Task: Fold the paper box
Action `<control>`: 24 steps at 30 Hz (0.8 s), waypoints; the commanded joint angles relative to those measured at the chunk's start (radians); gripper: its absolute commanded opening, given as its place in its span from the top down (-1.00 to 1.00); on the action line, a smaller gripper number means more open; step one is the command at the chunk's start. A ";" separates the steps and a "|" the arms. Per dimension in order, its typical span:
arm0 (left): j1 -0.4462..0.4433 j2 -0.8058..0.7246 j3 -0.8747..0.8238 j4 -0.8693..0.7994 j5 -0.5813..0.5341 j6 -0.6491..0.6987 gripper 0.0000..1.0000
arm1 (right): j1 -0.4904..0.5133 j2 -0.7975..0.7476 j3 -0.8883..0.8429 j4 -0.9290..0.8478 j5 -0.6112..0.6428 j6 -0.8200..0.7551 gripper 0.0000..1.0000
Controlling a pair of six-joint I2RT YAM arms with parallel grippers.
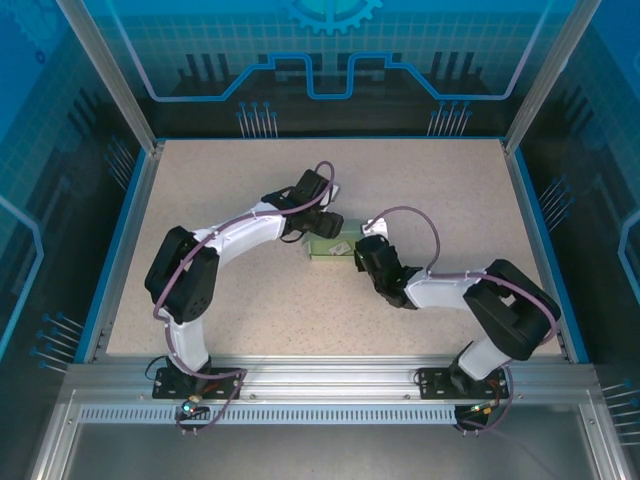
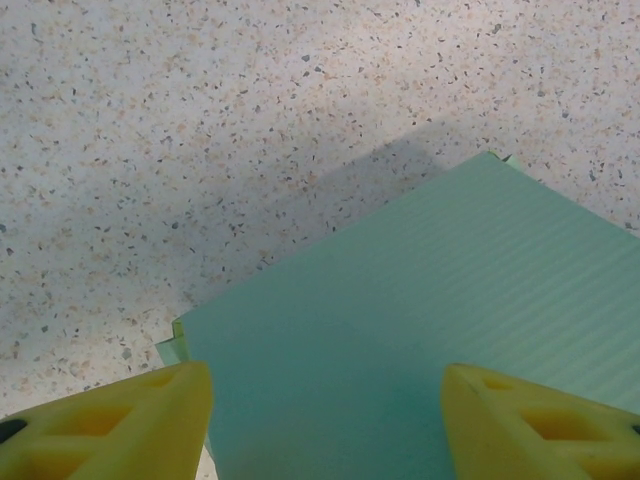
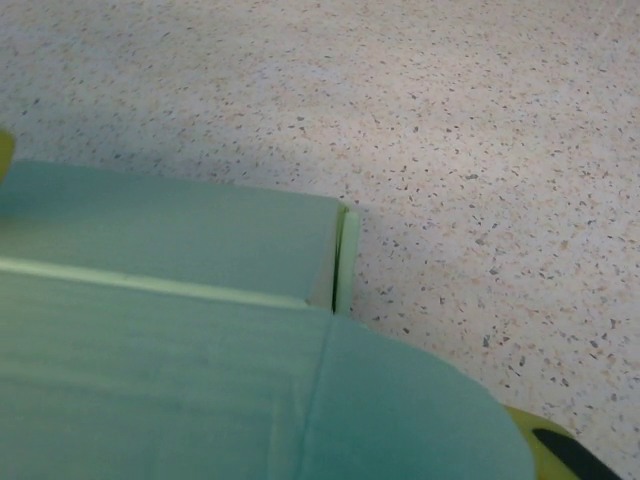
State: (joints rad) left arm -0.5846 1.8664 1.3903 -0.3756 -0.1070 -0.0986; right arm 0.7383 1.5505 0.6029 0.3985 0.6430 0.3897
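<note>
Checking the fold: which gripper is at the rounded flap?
The right gripper: the rounded flap of the paper box overlaps its finger. The left gripper faces a flat panel.

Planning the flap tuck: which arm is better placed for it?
Right, probably: the box's rounded flap sticks out just by the right tool, while the left tool sits spread over the flat top panel.

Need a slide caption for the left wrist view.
Yellow fingers of the left tool spread over the mint-green paper box on the speckled table.
</note>
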 commanded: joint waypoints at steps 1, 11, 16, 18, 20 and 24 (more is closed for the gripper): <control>-0.006 0.013 -0.020 0.019 0.014 -0.020 -0.25 | 0.018 -0.076 -0.035 -0.059 -0.021 -0.014 0.28; -0.022 0.001 -0.060 0.079 -0.002 -0.053 -0.24 | 0.006 -0.394 -0.045 -0.309 -0.151 -0.103 -0.01; -0.027 -0.004 -0.083 0.108 -0.002 -0.069 -0.24 | -0.126 -0.377 0.069 -0.390 -0.347 -0.106 -0.06; -0.027 -0.005 -0.093 0.115 -0.004 -0.075 -0.23 | -0.197 -0.319 0.119 -0.406 -0.435 -0.092 -0.06; -0.030 -0.010 -0.106 0.127 -0.005 -0.083 -0.23 | -0.255 -0.240 0.177 -0.418 -0.511 -0.082 -0.06; -0.033 -0.017 -0.125 0.139 -0.011 -0.091 -0.23 | -0.298 -0.079 0.271 -0.435 -0.592 -0.077 -0.05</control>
State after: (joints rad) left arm -0.6075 1.8664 1.2911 -0.2523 -0.1078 -0.1635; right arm 0.4561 1.3975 0.8303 0.0242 0.1772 0.3061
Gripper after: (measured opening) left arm 0.614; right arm 0.528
